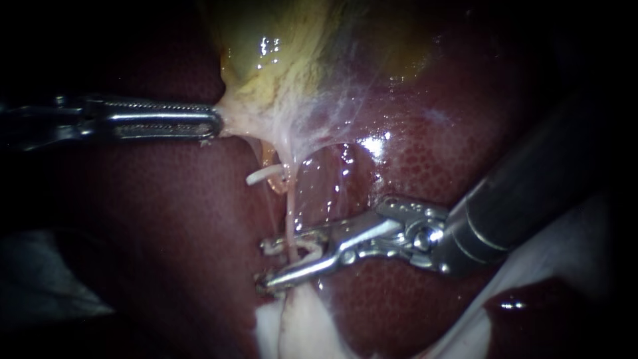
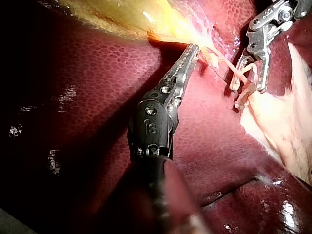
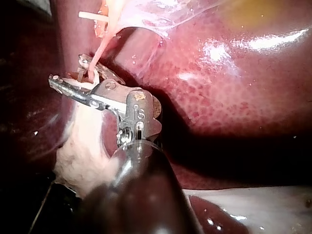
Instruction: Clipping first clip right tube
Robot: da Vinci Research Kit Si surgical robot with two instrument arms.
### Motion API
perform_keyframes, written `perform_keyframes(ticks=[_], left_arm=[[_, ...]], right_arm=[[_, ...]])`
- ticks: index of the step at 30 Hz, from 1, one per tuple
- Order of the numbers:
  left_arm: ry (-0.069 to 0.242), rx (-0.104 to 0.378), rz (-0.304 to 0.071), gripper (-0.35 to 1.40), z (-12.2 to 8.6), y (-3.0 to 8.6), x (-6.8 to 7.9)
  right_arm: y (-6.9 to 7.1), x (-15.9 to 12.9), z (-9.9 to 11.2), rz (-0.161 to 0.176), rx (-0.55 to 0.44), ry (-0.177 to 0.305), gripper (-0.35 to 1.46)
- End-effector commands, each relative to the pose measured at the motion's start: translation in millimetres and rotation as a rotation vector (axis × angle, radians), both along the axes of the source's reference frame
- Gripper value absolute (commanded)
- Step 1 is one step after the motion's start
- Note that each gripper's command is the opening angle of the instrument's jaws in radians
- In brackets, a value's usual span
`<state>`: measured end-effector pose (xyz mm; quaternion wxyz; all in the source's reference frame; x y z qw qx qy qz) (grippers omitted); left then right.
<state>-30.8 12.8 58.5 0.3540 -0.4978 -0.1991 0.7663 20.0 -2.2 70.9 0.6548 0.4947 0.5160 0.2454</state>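
Left instrument: clamped on the pale, narrow end of the gallbladder. My guess is it's there to hold everything taut.

Right instrument: jaws spread with a clear gap between them, nothing squeezed yet. Something pale seems to line the inside of the jaws. That could be the clip it carries, but I can't swear to it.

Right tube: a thin pale strand running from under the gallbladder, across the liver, into the pale tissue at the liver's lower edge. It passes right through the gap between the right instrument's jaws.

The bit that matters: the tube's long axis runs gallbladder-to-pale-tissue, and the jaws cross it nearly square, one on each side. Both tips poke past the strand on the far side, so it looks fully inside.

Who's nearer: the right instrument, easily. The left one is well apart, up at the gallbladder.

Nearby: a white clip sits on the yellowish strand just beside the tube, closer to the gallbladder.

Next, I reckon: just close, no repositioning needed.
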Motion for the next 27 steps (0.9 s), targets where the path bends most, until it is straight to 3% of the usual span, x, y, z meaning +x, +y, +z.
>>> perform_keyframes(ticks=[1, 9, 18, 27], left_arm=[[0.001, 0.0, 0.0, -0.35, 0.0, 0.0, 0.0], [0.0, 0.0, 0.0, -0.35, 0.0, 0.0, 0.0], [0.0, 0.0, 0.0, -0.35, 0.0, 0.0, 0.1], [0.0, 0.0, 0.0, -0.35, 0.0, 0.1, 0.1]], right_arm=[[0.1, 0.0, -0.1, 0.004, 0.003, 0.008, 0.49], [0.7, -0.2, -2.4, 0.022, 0.041, 0.045, 0.47], [0.6, -0.1, -3.5, 0.012, 0.073, 0.043, 0.37], [0.5, -0.8, -3.5, 0.006, 0.116, 0.026, -0.13]])
